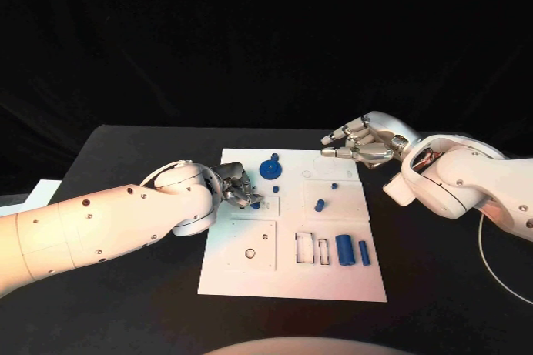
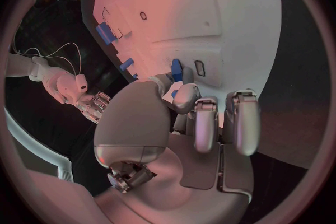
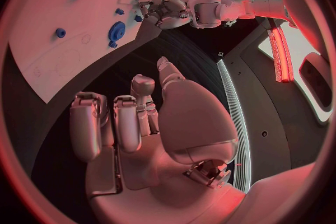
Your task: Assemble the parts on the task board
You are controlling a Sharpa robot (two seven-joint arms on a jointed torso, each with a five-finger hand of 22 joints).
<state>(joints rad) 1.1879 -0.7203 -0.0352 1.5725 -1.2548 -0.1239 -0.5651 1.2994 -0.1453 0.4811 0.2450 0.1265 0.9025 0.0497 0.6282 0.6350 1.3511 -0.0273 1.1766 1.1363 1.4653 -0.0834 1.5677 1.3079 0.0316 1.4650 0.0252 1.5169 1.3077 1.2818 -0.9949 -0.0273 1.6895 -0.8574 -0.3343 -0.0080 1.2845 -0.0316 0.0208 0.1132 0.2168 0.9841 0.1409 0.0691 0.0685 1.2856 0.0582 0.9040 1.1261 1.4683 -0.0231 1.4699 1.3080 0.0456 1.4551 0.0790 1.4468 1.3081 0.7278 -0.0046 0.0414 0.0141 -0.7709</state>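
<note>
Lying flat mid-counter (image 1: 133,309): white task board (image 1: 291,282). Resting at the board's 9 o'clock edge, left hand (image 1: 233,187), fingers curled on a small blue part (image 1: 256,205); grip unclear. Hovering off the board's 2 o'clock corner, right hand (image 1: 361,143), fingers apart, holding nothing. Sitting near 12 o'clock, blue gear (image 1: 270,169). Standing near centre, small blue peg (image 1: 319,205). Lying toward 5 o'clock, blue cylinder (image 1: 346,251) just beside a thin blue bar (image 1: 363,252).

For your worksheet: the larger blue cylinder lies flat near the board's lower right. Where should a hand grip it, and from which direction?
Probably from above, pinching the blue cylinder across its middle. It lies flat on the task board, leaving its long sides exposed, though a thinner blue pin lies close alongside.
</note>
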